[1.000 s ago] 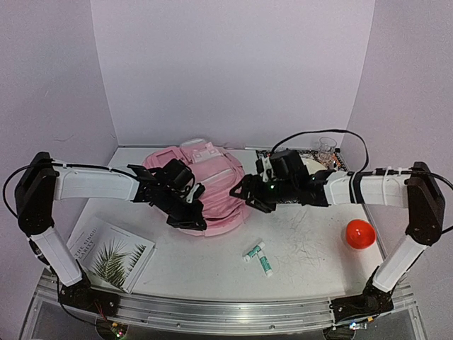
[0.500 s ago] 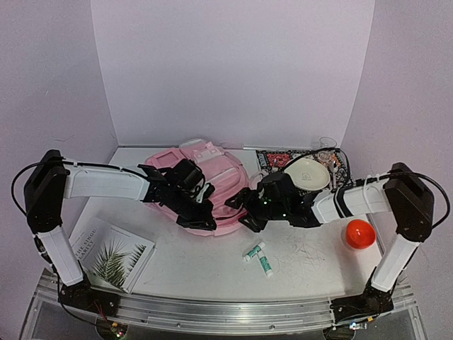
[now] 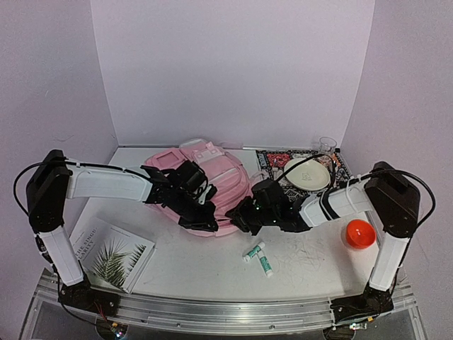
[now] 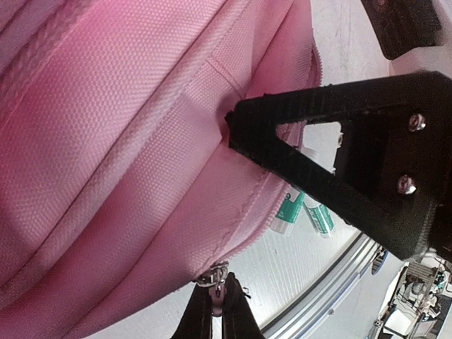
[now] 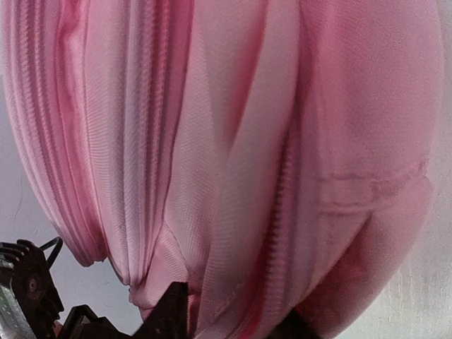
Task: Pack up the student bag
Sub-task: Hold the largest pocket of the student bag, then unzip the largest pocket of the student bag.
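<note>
The student bag (image 3: 212, 180), a soft pink backpack, lies at the table's middle back. My left gripper (image 3: 206, 222) is at its near edge. In the left wrist view the left gripper (image 4: 217, 309) is shut on the metal zipper pull (image 4: 214, 277) at the bag's seam (image 4: 141, 176). My right gripper (image 3: 238, 216) presses against the bag's near right side. The right wrist view is filled by folds of the bag (image 5: 233, 141), and the right gripper (image 5: 229, 323) has pink fabric bunched between its dark fingers (image 5: 169, 311).
Two green-and-white glue sticks (image 3: 258, 257) lie in front of the bag, also visible in the left wrist view (image 4: 302, 212). A book with a palm leaf cover (image 3: 110, 253) lies near left. A red ball (image 3: 359, 234), a white bowl (image 3: 306, 174) on a patterned mat (image 3: 340, 161) and a glass (image 3: 325, 147) are at right.
My right arm has swung left and down from over the mat to the bag's near right side, and its jaws have closed on the fabric. The left gripper crept right along the bag's edge.
</note>
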You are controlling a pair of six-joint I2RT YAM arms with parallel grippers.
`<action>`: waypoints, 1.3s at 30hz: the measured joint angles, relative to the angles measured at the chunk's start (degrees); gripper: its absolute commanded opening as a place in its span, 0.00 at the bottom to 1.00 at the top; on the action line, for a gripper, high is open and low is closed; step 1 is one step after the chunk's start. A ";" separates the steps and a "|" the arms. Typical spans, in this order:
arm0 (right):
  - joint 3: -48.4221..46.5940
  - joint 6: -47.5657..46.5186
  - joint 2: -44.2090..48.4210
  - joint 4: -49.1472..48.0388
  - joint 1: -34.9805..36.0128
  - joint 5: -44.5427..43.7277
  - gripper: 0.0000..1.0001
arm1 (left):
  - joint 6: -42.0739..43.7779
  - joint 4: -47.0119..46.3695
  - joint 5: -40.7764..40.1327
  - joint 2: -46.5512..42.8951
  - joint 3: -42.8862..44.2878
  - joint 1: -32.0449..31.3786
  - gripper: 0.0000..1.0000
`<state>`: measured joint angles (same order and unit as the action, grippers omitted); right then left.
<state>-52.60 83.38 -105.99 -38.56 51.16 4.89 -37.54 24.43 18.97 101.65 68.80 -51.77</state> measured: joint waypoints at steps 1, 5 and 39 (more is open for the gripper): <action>0.00 0.24 0.00 0.15 0.00 -0.06 0.10 | 0.02 -0.09 -0.29 -0.16 -0.22 -0.05 0.00; 0.22 -0.07 0.09 -0.04 -0.30 -0.33 0.00 | 0.38 0.04 -2.73 -2.32 -2.22 -0.10 0.00; -5.28 -14.28 4.54 10.55 -3.91 7.98 0.03 | 9.66 11.58 -18.46 -6.51 -8.49 25.45 0.15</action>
<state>-57.88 69.10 -101.45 -28.01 47.24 12.88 -27.88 36.01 0.51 95.13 60.31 -26.32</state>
